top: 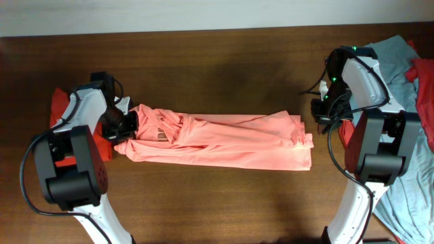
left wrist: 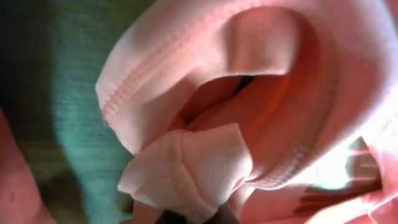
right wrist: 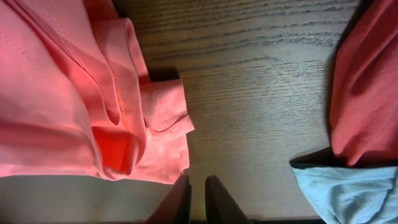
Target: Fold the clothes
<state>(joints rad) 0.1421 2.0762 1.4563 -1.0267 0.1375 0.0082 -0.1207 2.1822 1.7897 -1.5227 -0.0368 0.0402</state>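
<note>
The salmon-pink T-shirt (top: 224, 139) lies in a long folded band across the middle of the table. My left gripper (top: 125, 127) is at its left end, shut on a bunched bit of its hem; the left wrist view shows the pink fabric (left wrist: 249, 74) filling the frame and pinched at the jaws (left wrist: 199, 218). My right gripper (top: 320, 112) is just off the shirt's right end, slightly open and empty. In the right wrist view its fingertips (right wrist: 198, 199) hover over bare wood beside the shirt's folded edge (right wrist: 62, 93).
A light grey-blue shirt (top: 400, 61) and a red one (top: 426, 88) are heaped at the right edge, close to the right arm; both show in the right wrist view, the grey-blue (right wrist: 348, 193) and the red (right wrist: 367, 93). A red cloth (top: 61, 102) lies under the left arm. Dark wooden table (top: 224, 74).
</note>
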